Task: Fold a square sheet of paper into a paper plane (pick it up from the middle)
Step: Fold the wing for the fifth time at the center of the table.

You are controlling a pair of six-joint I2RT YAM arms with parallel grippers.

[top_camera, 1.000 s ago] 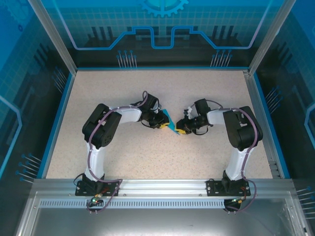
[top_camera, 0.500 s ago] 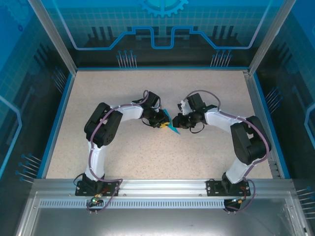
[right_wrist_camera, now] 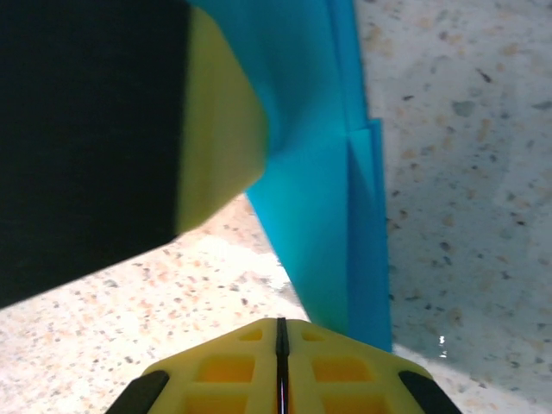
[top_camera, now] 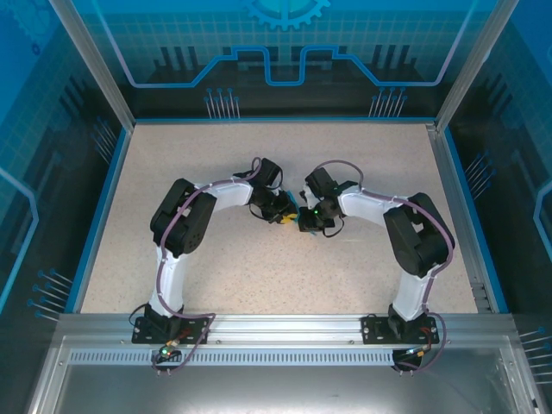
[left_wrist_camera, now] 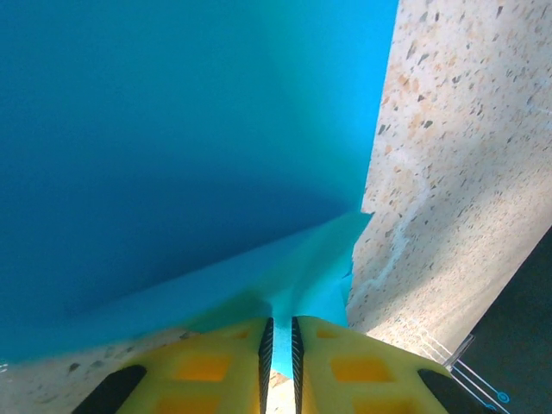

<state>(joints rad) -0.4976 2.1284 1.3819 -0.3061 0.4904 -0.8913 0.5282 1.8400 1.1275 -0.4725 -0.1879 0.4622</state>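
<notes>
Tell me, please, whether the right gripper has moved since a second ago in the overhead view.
Yes. The right gripper has shifted left, farther from its arm's bolted base, closing in on the left gripper.

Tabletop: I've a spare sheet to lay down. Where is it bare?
Bare: the far strip below the back wall, and the near stretch between left arm and right arm. Crowded: the centre, where left gripper and right gripper meet at the folded paper.

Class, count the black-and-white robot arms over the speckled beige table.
2: the left arm left of the table centre, the right arm right of it, both reaching the folded turquoise-blue paper there.
</notes>
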